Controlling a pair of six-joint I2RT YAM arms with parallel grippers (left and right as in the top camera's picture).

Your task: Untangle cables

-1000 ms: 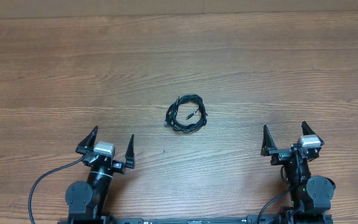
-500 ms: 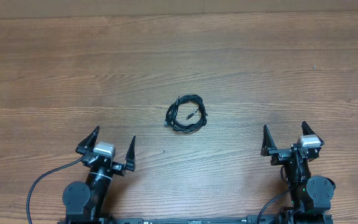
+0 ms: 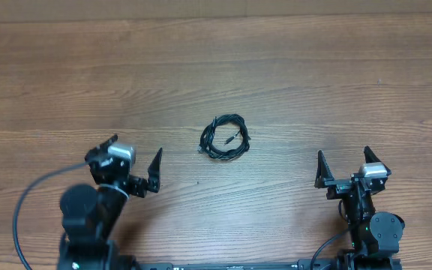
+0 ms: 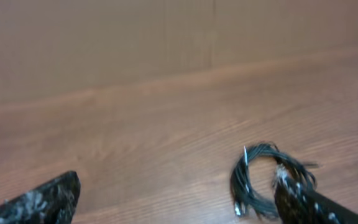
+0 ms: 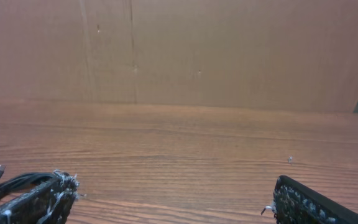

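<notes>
We find the cables (image 3: 225, 137) coiled in one small bundle at the middle of the table (image 3: 313, 75), touched by nothing. The left gripper (image 3: 135, 146) is spread wide and empty, near the coil. The right gripper (image 3: 343, 152) is likewise released, well apart.

left gripper (image 3: 136, 146) wide open, arm tilted (slightly blurred); right gripper (image 3: 343, 152) wide open, facing forward

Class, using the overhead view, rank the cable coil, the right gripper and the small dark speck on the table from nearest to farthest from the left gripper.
From the left gripper:
1. cable coil, centre, just to its right.
2. right gripper, near edge, right side.
3. small dark speck, far right, further back.
</notes>
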